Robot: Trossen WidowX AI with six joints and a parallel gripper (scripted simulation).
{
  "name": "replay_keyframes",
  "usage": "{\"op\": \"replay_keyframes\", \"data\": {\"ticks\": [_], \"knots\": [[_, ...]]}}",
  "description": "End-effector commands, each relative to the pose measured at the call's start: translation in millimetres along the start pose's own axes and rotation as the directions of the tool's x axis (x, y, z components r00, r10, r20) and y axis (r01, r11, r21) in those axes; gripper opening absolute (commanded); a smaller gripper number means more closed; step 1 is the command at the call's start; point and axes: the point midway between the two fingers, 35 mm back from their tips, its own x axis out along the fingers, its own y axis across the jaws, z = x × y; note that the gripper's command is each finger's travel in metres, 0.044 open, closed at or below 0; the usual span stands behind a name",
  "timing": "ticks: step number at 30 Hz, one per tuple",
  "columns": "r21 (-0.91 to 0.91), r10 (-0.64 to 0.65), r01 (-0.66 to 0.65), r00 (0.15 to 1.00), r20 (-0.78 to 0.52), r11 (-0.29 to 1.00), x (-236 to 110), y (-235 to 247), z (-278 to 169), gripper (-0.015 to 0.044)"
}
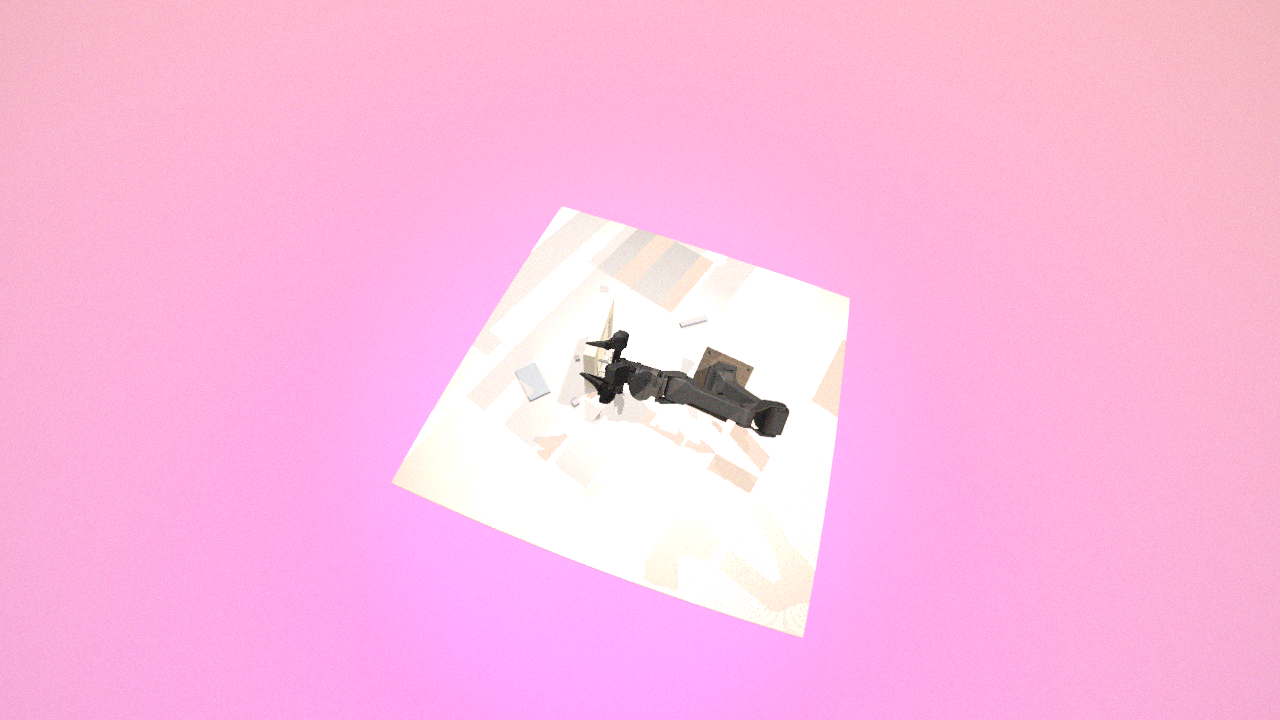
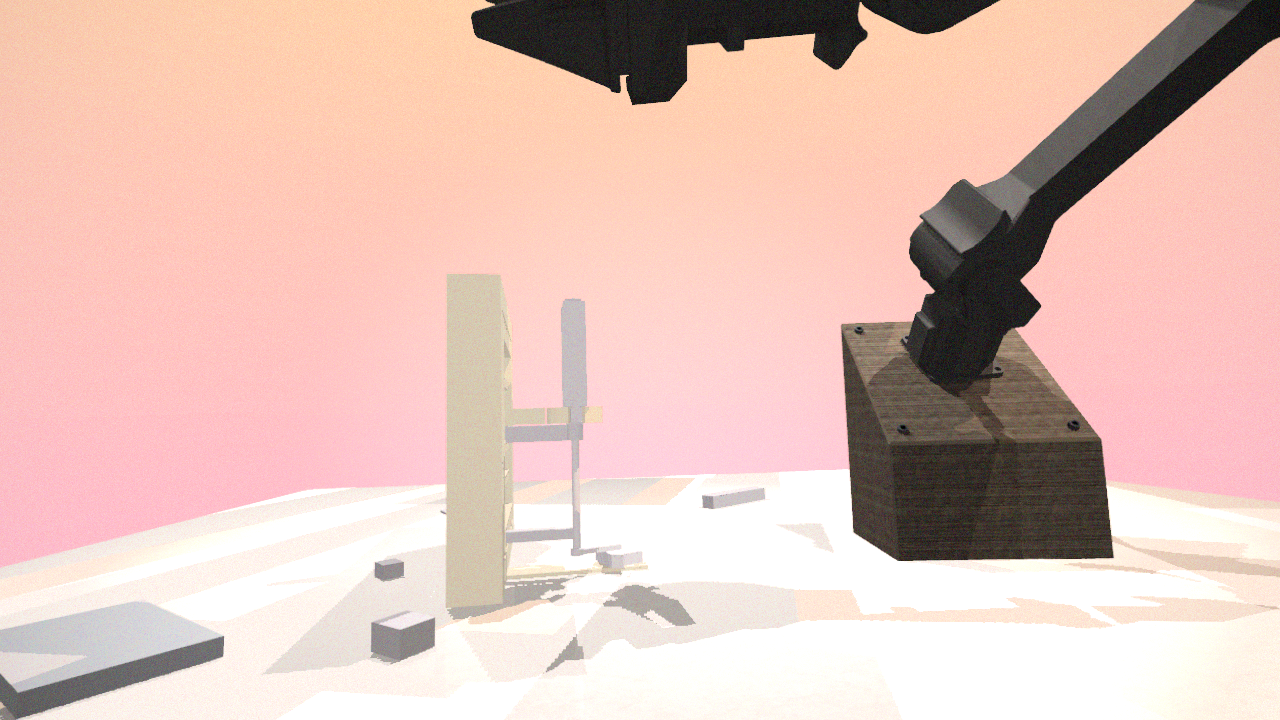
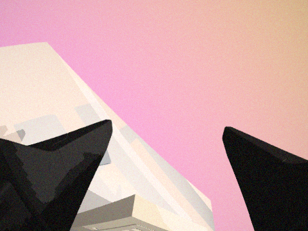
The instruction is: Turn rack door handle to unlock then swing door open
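The cream rack frame (image 1: 608, 317) (image 2: 474, 447) (image 3: 144, 208) stands upright on the table, seen nearly from its end in the exterior view. The grey upright handle (image 2: 573, 353) stands out from its front face toward the arm's base. Grey horizontal brackets and a thin rod are below the handle's thick upper part. The door seems to lie along the front face, but it is strongly foreshortened and its angle is unclear. My gripper (image 1: 584, 359) (image 2: 478, 19) (image 3: 168, 129) is wide open and empty, high above the rack and handle, touching neither. The handle is not visible in the wrist view.
A grey slab (image 1: 531, 381) (image 2: 107, 631) lies behind the rack. Small grey blocks (image 2: 402, 637) (image 2: 388, 569) lie near it. A pale block (image 2: 619, 559) lies below the handle. A short bar (image 1: 692, 321) (image 2: 733, 497) lies farther off. The arm stands on a wooden base (image 2: 993, 492).
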Motion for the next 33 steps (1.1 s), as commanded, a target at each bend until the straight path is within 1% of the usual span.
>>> {"op": "replay_keyframes", "data": {"ticks": [1, 4, 10, 17, 25, 33], "knots": [[-0.002, 0.001, -0.001, 1.0, -0.005, 1.0, 1, 0, -1, 0.0374], [-0.022, 0.014, -0.015, 0.997, -0.075, 1.0, 8, -1, -11, 0.0295], [-0.053, 0.049, -0.064, 0.966, -0.253, 0.997, 24, -5, -38, 0.0294], [-0.048, 0.098, -0.132, 0.891, -0.443, 0.99, 34, -11, -70, 0.0294], [0.012, 0.169, -0.207, 0.763, -0.624, 0.978, 37, -17, -104, 0.0294], [0.123, 0.26, -0.259, 0.605, -0.752, 0.958, 33, -23, -132, 0.0294]]}}
